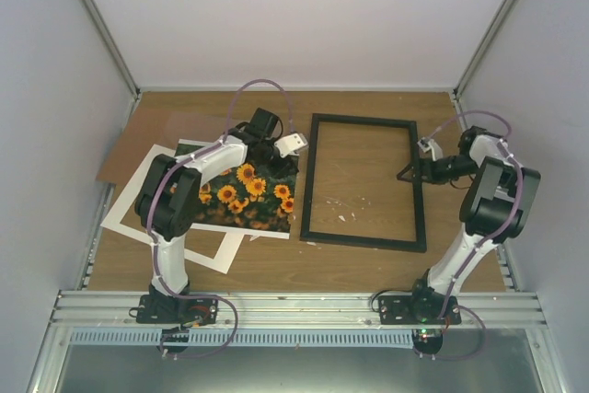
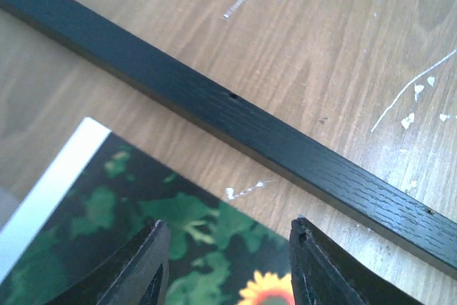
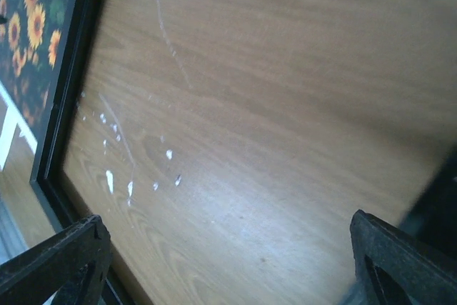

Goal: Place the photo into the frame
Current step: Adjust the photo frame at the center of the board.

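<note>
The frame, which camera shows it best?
The top external view: the frame appears whole there, a complete black rectangle. The left wrist view shows only one bar of it; the right wrist view shows only two rails meeting at a corner on the left and part of another at the picture's right edge.

Bare wooden table [image 1: 363, 177] lies open inside the flat black frame [image 1: 363, 240]; its low rails are the only rim to cross. The left arm [image 1: 198, 172] stretches over the photo [image 1: 248, 192] and covers its far part, leaving the near right corner exposed. The right gripper [image 1: 411, 170] sits at the frame's right rail, fingers spread wide. White walls [image 1: 46, 135] close off the left, right and far sides.
</note>
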Action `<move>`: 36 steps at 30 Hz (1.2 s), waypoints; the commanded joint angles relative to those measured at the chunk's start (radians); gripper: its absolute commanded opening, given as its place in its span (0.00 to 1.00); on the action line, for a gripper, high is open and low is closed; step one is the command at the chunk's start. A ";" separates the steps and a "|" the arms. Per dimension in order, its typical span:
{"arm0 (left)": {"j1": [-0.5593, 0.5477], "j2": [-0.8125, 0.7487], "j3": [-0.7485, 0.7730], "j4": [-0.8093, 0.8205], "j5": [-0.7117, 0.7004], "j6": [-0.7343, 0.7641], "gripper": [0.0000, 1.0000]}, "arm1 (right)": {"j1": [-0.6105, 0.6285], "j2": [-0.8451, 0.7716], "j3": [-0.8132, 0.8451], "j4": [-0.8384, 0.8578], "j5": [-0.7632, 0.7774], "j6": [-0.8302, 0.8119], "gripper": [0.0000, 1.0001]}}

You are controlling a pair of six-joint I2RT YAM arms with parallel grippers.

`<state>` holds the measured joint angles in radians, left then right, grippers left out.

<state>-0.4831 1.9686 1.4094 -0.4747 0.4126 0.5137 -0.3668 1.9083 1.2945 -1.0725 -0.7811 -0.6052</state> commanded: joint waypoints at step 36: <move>0.223 -0.154 -0.035 -0.012 0.048 -0.123 0.66 | 0.091 0.084 0.179 0.226 0.110 0.253 0.97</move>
<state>-0.3229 1.8671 1.3575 -0.4633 0.4435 0.4061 -0.2867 2.0388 1.4338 -0.8589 -0.6231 -0.3607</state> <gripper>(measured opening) 0.611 0.965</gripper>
